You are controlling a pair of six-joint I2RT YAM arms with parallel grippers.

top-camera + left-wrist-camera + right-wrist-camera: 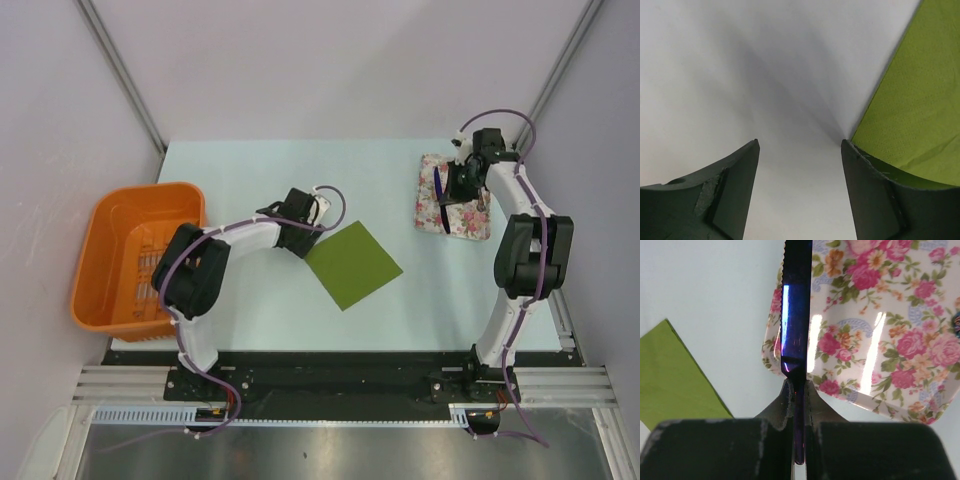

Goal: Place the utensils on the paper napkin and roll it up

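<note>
This is a robotics lab test cell, not a home. A left arm (pixel 200 280) and a right arm (pixel 525 250) are bolted to a black rail (pixel 340 378) on aluminium framing (pixel 120 385) at the edge of a pale table (pixel 280 160). Plain white panels (pixel 330 60) and metal struts (pixel 120 70) box it in.

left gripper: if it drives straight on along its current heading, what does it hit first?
Probably the bare table, which fills the gap ahead of the left gripper. One of its fingers lines up with the edge of the paper napkin, so it may touch that too. Depth is unclear.
</note>
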